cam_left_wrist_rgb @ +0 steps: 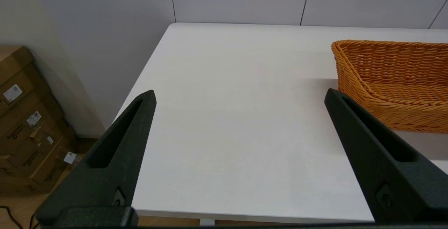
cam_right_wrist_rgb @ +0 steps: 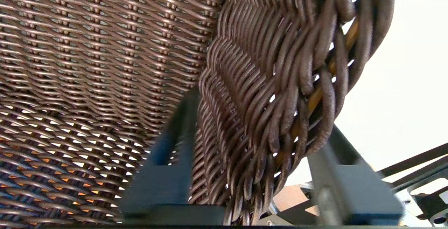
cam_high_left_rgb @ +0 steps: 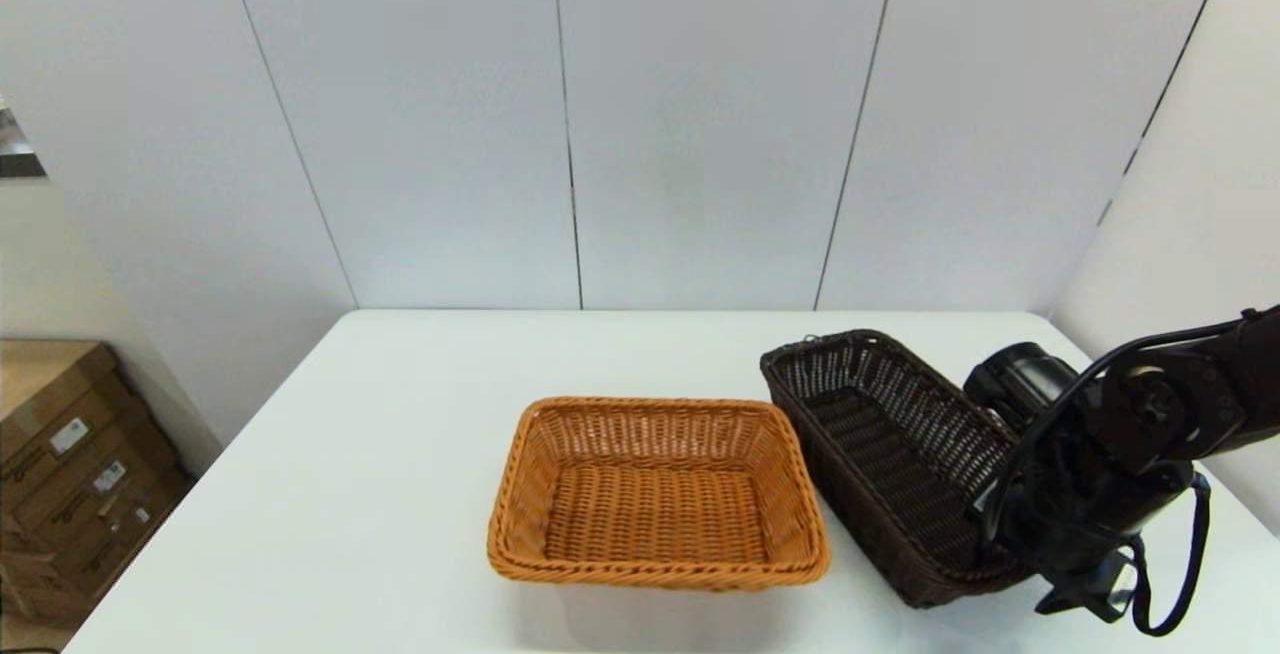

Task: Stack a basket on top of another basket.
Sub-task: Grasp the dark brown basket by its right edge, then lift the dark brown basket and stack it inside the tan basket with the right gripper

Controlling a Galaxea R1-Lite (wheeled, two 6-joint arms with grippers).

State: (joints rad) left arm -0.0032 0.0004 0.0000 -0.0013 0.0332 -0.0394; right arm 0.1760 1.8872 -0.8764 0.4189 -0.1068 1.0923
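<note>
The dark brown basket (cam_high_left_rgb: 880,454) sits flat on the right side of the table beside the orange-tan basket (cam_high_left_rgb: 655,489). My right gripper (cam_high_left_rgb: 1010,524) is closing on the braided right rim (cam_right_wrist_rgb: 280,82), one finger (cam_right_wrist_rgb: 175,152) inside the basket and the other outside. The orange-tan basket (cam_left_wrist_rgb: 392,82) sits flat at the table's middle. My left gripper (cam_left_wrist_rgb: 239,96) is held open at the table's near edge, to the left of that basket, holding nothing.
The white table (cam_high_left_rgb: 380,454) meets a white panelled wall at the back. Cardboard boxes (cam_high_left_rgb: 70,464) stand on the floor off the table's left edge. The right arm (cam_high_left_rgb: 1160,424) reaches in from the right.
</note>
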